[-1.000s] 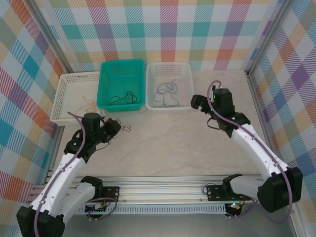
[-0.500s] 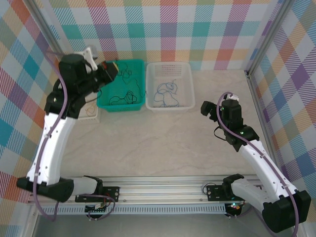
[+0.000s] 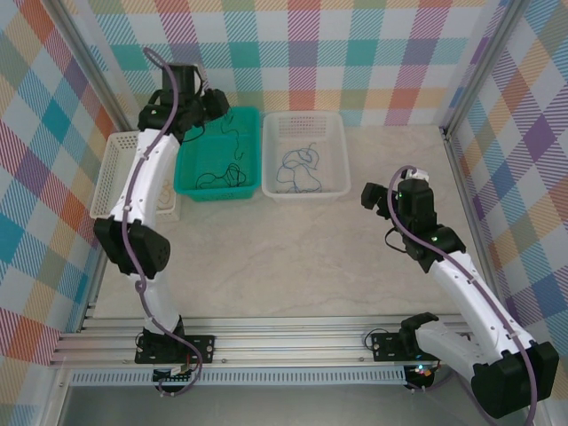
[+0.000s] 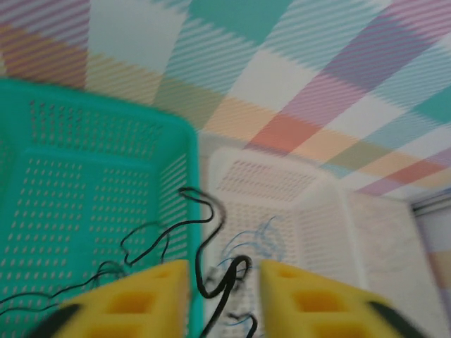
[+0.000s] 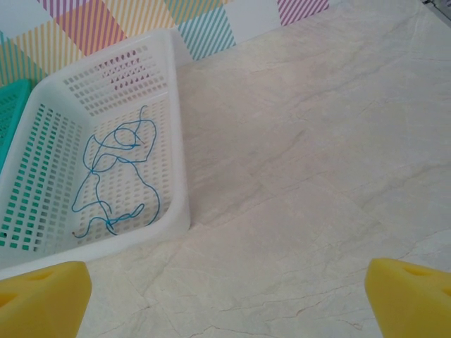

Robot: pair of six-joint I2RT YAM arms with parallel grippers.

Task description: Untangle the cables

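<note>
1. Side basket (image 3: 108, 177): white, at the far left of the table (image 3: 293, 257), touching the teal basket (image 3: 217, 193). The left arm crosses over its right part.
2. Left gripper (image 3: 211, 99): raised above the teal basket's back-left corner, arm stretched far forward.
3. In the left wrist view the gripper (image 4: 222, 276) has its 2 yellow fingers (image 4: 151, 296) a narrow gap apart. A black cable (image 4: 204, 232) runs through that gap. The pads do not pinch it, and I cannot tell if it touches either pad.
4. That cable curls over the teal basket's (image 4: 70, 183) right wall. From the top it shows as a thin squiggle (image 3: 232, 133) over the basket's back half.
5. More black cables (image 3: 217, 175) lie loose on the teal basket floor, toward the front.
6. White basket (image 3: 306, 196): just right of the teal one, side by side. It is blurred in the left wrist view (image 4: 268, 183).
7. Blue cable (image 3: 297, 169): 1 loose, looping strand lying flat on the white basket floor. The right wrist view shows it clearly (image 5: 106, 158) inside the basket (image 5: 180, 162).
8. Right gripper (image 3: 369, 195): above bare table, right of the white basket and well apart from it.
9. In the right wrist view its (image 5: 229, 285) fingers (image 5: 42, 296) are spread wide at the frame's 2 lower corners, holding nothing, with marble table (image 5: 296, 176) between them.
</note>
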